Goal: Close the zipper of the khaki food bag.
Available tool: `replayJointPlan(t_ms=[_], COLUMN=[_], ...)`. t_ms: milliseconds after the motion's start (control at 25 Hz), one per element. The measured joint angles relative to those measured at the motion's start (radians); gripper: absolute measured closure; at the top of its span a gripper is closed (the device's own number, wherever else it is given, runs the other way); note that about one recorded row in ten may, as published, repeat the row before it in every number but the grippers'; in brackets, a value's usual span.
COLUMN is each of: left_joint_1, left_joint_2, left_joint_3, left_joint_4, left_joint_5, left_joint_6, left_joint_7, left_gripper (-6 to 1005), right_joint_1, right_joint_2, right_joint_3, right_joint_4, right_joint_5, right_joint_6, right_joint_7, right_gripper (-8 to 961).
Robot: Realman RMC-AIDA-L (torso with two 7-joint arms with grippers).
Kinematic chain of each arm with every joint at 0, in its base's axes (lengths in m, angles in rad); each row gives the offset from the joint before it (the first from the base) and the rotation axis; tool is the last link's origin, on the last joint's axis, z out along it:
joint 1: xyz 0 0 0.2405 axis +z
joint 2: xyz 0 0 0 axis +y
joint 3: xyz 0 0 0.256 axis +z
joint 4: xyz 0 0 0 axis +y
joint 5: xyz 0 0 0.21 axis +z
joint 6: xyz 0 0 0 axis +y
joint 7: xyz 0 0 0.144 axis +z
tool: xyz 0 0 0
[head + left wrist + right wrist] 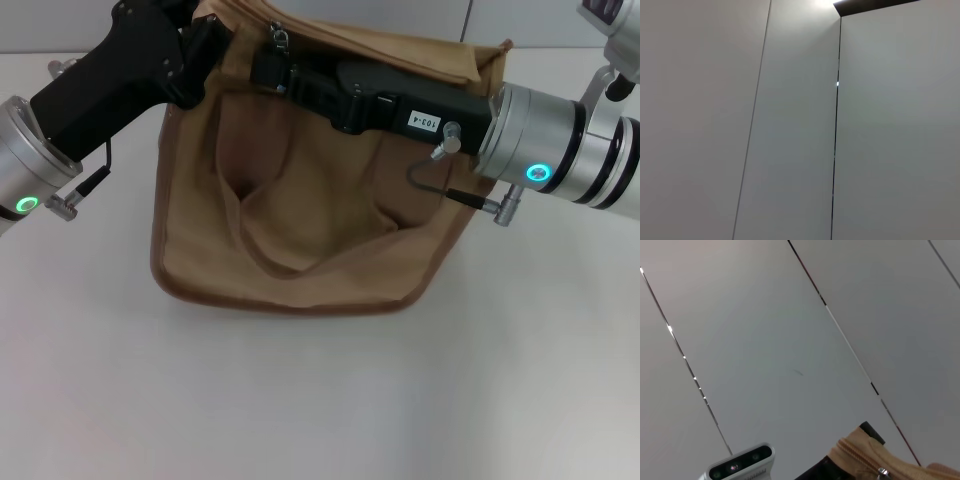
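Your right gripper (pixel 268 68), upper centre, grip unclear, nears the boxy khaki-tan canvas bag's (pixel 300 240) silver zipper slider (pixel 278 38); pull along the seam.

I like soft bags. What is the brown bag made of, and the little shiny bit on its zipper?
The khaki food bag looks like soft matte woven cloth, maybe canvas: it sags and folds. The zipper has a cloth-edged track, and its tiny slider glints silver, so probably metal.
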State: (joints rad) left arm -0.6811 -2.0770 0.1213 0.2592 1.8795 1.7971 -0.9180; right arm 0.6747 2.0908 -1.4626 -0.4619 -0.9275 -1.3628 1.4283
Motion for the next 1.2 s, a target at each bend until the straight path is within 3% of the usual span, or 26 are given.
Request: replayJointPlan(t_ms=[280, 480, 720, 1200], left_joint_1=[0.0, 0.0, 0.013, 0.089], left_joint_2=[0.0, 0.0, 0.0, 0.003], left_joint_3=[0.0, 0.0, -0.006, -0.009], left_joint_4=[0.0, 0.0, 0.0, 0.0], left_joint_5=[-0.001, -0.001, -0.002, -0.095], left_joint_6=[0.0, -0.002, -0.019, -0.096], left_joint_7=[0.003, 0.006, 0.014, 0.039], left_gripper=[969, 969, 969, 969], right_joint_1=[-0.01, -0.015, -0.035, -0.15], right_joint_2=[0.0, 0.001, 0.001, -0.009], right_joint_3=[0.0, 0.007, 0.008, 0.084], right_joint_4=[-0.009, -0.007, -0.007, -0.003], right_joint_5=[0.001, 0.005, 0.006, 0.001], right_joint_6=[-0.002, -0.005, -0.008, -0.015], right_joint_7=[-0.029, -0.038, -0.037, -0.031], right_gripper=[735, 906, 951, 943])
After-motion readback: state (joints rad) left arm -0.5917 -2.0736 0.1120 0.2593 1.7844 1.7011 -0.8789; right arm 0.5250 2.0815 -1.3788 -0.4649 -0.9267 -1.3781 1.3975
